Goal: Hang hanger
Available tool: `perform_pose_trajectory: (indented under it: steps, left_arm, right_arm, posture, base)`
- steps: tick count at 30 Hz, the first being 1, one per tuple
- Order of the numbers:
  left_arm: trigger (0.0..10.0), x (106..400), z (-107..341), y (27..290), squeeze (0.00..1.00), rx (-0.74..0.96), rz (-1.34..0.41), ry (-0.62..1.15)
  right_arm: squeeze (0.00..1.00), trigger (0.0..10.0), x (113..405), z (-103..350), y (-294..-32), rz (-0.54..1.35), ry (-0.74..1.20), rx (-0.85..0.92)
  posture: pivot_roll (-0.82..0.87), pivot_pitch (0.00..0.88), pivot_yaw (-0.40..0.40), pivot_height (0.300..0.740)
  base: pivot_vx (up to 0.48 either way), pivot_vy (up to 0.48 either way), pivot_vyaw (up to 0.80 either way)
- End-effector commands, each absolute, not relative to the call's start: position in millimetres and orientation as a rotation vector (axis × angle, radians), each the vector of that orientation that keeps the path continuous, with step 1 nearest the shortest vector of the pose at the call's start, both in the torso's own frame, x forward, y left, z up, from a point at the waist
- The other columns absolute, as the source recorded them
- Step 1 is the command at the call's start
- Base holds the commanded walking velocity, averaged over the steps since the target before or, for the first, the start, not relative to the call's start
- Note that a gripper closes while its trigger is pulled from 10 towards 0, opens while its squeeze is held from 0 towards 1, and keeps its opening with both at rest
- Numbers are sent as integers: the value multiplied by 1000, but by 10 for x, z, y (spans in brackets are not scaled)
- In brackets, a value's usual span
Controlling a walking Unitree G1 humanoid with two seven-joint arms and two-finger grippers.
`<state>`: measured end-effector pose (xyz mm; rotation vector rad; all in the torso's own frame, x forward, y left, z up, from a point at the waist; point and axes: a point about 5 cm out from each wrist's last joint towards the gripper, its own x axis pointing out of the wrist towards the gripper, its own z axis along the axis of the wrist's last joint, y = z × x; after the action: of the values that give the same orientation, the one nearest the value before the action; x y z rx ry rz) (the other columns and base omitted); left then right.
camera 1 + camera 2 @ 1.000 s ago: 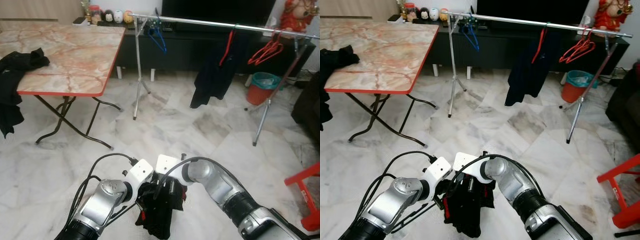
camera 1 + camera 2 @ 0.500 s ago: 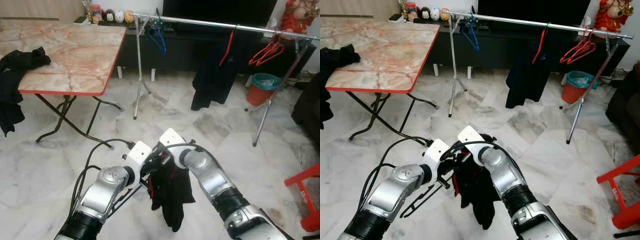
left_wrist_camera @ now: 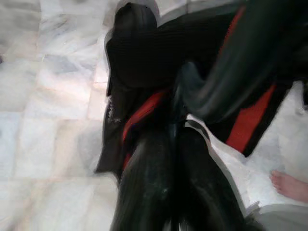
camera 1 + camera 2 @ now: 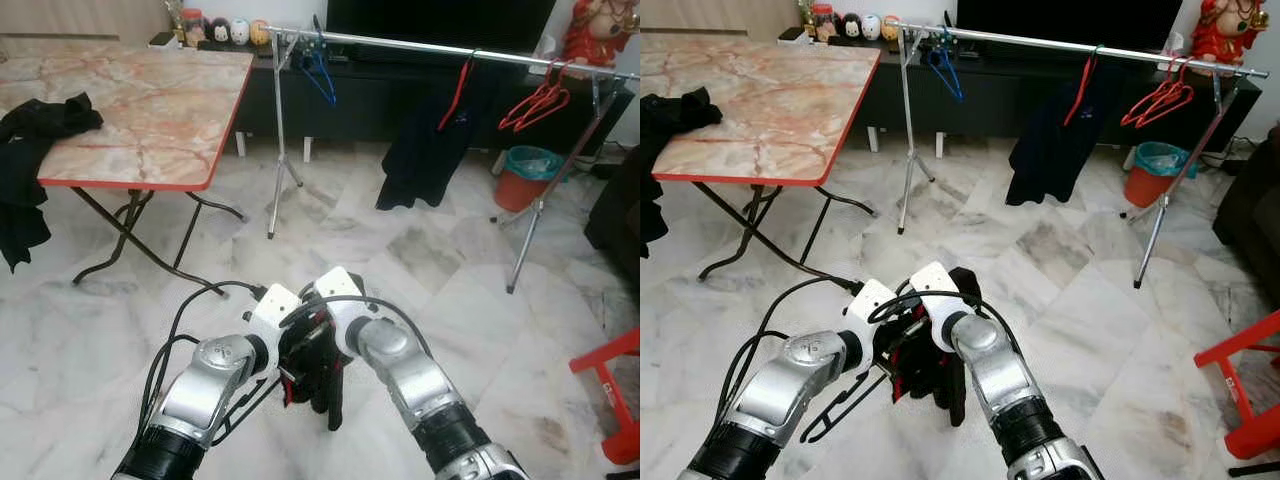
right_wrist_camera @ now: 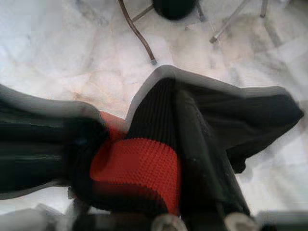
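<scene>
A black garment (image 4: 322, 378) on a black hanger (image 3: 144, 109) hangs bunched between my two arms, low over the marble floor in front of me. My left gripper (image 4: 288, 358) is shut on it from the left, its fingers pressed into the cloth beside the red stripe. From the right, my right gripper (image 4: 326, 340) grips the same bundle, one finger (image 5: 192, 130) lying across black cloth and a red patch. Across the back of the room runs the silver clothes rail (image 4: 400, 42), which carries a blue hanger (image 4: 320, 75), a red hanger with a dark garment (image 4: 432, 145) and several red hangers (image 4: 540, 100).
A folding table (image 4: 150, 110) with a marble top stands at the left, black clothes (image 4: 35, 140) draped on its edge. An orange bin (image 4: 527, 175), a dark sofa (image 4: 620, 210) and a red frame (image 4: 612, 385) are at the right. A person's bare foot (image 3: 288, 185) is nearby.
The garment hung lower and looser half a second ago; now it is drawn in tighter between the grippers. My right arm has turned in over it.
</scene>
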<state>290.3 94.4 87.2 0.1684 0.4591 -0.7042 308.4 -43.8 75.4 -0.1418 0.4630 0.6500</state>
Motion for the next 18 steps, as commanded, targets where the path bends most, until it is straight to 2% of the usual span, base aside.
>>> perform_pose_trajectory:
  steps: [1, 6, 12, 18]
  left_arm:
    - [10000, 2955, 1147, 758, 0, 136, -769, 295]
    - [10000, 2963, 1170, 757, 0, 130, -769, 282]
    - [10000, 2940, 1168, 763, 0, 135, -786, 283]
    - [10000, 2944, 1171, 771, 0, 137, -785, 279]
  right_arm:
    - [0, 10000, 2927, 772, -211, 766, 503, 43]
    - [0, 10000, 2826, 766, -168, 823, 510, 59]
    - [0, 10000, 2816, 676, -243, 771, 538, 24]
    - [0, 10000, 2738, 734, -224, 788, 546, 163]
  posture:
    - [125, 0, -66, 740]
    - [128, 0, -67, 740]
    - [129, 0, -64, 740]
    - [135, 0, -65, 740]
  base:
    - [0, 0, 0]
    - [0, 0, 0]
    - [0, 0, 0]
    - [0, 0, 0]
